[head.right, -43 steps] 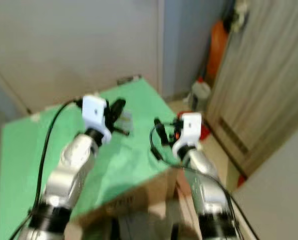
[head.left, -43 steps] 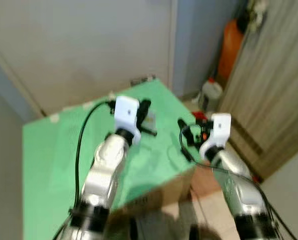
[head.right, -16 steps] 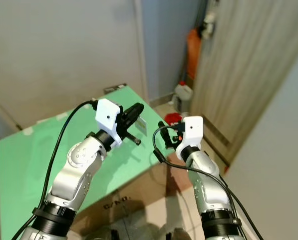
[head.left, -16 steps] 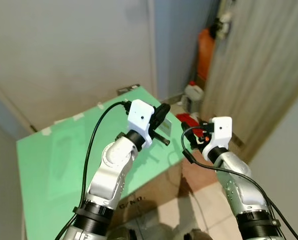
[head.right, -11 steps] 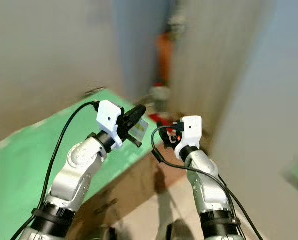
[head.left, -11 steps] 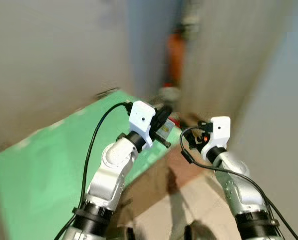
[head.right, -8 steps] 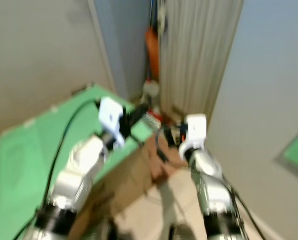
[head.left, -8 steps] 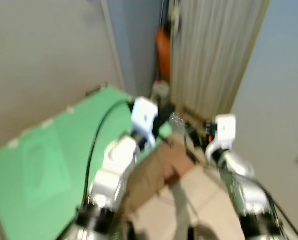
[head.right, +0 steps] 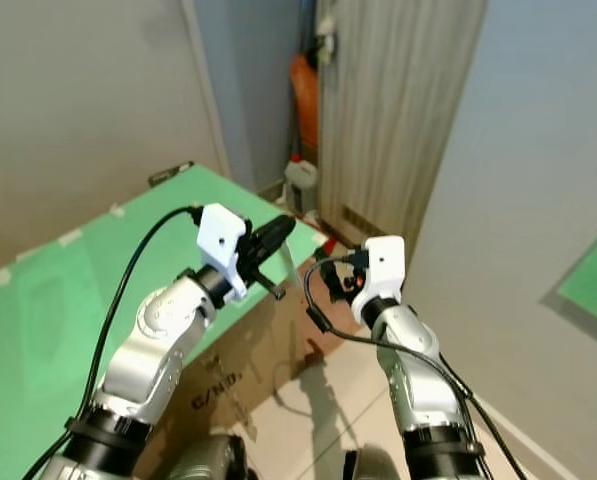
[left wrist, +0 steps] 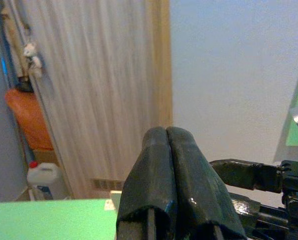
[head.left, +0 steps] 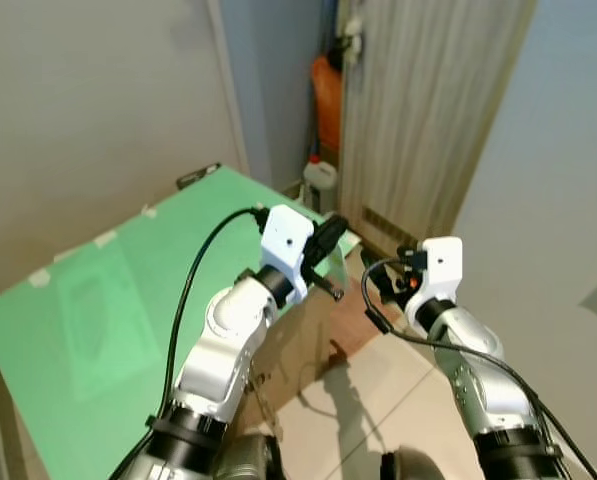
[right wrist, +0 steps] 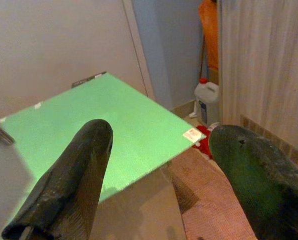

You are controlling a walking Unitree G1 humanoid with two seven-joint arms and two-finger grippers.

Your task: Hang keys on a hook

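Keys: position cannot be told; possibly hidden between the fingers of the left pincer (head.left: 328, 235), which are pressed together with a clear tag hanging below the tips. Judged light, rigid and slick, loose on their ring. Best pinched by one key's head, leaving the ring free for a hook. Right pincer (right wrist: 161, 131) is held just beside the left one, fingers wide apart and empty. Both hover past the corner of the green bench (head.left: 98, 300), above the cardboard box (head.right: 228, 375) beneath it. Bare tiled floor (head.left: 378, 380) gives walking room ahead. Farther off the passage narrows: white jug (head.left: 319, 172) and orange object (head.left: 327, 95) in the nook, wooden door (head.left: 418, 100) beside them.
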